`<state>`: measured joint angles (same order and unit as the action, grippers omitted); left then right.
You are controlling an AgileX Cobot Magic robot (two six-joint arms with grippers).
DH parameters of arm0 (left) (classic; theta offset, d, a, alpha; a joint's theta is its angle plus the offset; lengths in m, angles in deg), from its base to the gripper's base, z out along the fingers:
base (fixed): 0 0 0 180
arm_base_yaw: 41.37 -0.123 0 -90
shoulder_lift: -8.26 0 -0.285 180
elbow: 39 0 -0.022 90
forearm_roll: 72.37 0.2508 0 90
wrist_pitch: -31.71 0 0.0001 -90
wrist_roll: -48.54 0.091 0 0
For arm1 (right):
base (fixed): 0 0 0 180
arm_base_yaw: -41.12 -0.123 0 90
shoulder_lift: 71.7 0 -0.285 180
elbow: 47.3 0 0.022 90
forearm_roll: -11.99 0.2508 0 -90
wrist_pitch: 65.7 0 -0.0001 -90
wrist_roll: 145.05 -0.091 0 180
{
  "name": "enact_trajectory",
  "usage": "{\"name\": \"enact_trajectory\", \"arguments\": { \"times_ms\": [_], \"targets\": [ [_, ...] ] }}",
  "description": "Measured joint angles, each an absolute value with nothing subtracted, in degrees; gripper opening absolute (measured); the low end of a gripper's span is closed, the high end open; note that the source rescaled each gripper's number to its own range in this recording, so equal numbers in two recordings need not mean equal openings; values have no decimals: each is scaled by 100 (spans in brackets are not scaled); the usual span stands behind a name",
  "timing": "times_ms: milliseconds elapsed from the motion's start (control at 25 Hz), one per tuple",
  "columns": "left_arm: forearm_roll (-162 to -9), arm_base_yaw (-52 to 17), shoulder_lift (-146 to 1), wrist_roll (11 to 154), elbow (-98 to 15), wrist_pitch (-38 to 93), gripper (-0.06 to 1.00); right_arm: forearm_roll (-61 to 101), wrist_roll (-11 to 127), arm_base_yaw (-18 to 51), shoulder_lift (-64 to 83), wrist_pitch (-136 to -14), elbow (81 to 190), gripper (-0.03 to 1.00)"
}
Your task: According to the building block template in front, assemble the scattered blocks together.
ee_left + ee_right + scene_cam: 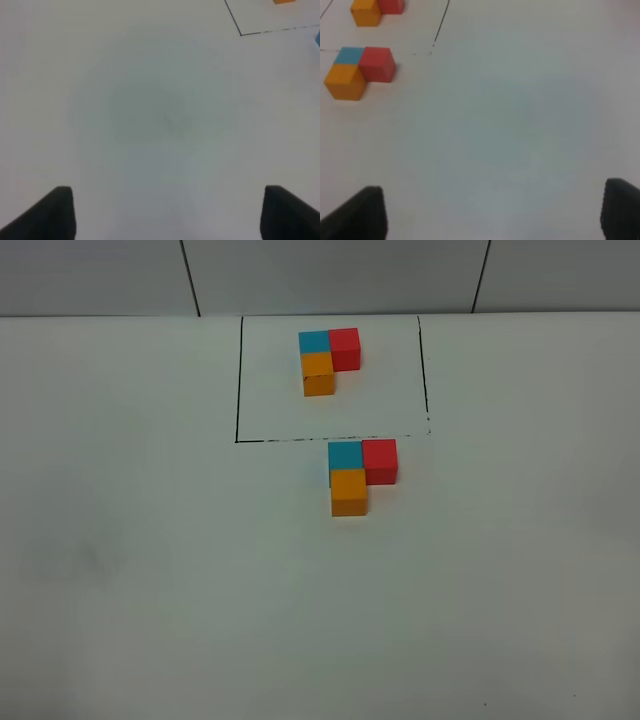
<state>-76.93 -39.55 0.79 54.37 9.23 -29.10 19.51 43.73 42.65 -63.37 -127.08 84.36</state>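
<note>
The building block template (328,358) is an L of blue, red and orange cubes inside a thin black rectangle (238,380) at the back of the table. Just in front of that rectangle, the scattered blocks stand pressed together in the same L: teal (345,454), red (380,460) to its right, orange (350,492) in front of the teal. The right wrist view shows them too, teal (349,55), red (377,64) and orange (345,82). My left gripper (167,215) and right gripper (490,215) are open and empty over bare table, apart from the blocks. Neither arm appears in the exterior view.
White table surface (150,570) spreads around the blocks. A grey panelled wall (330,275) rises behind the table's back edge. A corner of the black rectangle (240,34) and a sliver of an orange cube (284,1) show in the left wrist view.
</note>
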Motion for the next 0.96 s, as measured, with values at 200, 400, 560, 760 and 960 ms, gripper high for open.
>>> {"name": "enact_trajectory", "arguments": {
  "times_ms": [200, 400, 560, 760, 960],
  "targets": [
    [-7693, -3955, 79, 5437, 923, -2910, 76, 1951, 4373, 4265, -6337, -12708, 8436, 74],
    [-7693, -3955, 79, 5437, 923, -2910, 76, 1951, 4374, 4265, -6337, -12708, 8436, 74],
    [-7693, -3955, 79, 5437, 923, -2910, 76, 1951, 4368, 4265, -6337, -12708, 8436, 74],
    [-7693, -3955, 79, 5437, 923, -2910, 76, 1825, 4184, 4265, -6337, -12708, 8436, 74],
    [-7693, -3955, 79, 5437, 923, -2910, 76, 1704, 3844, 4265, -6337, -12697, 8436, 74]
  ]
}}
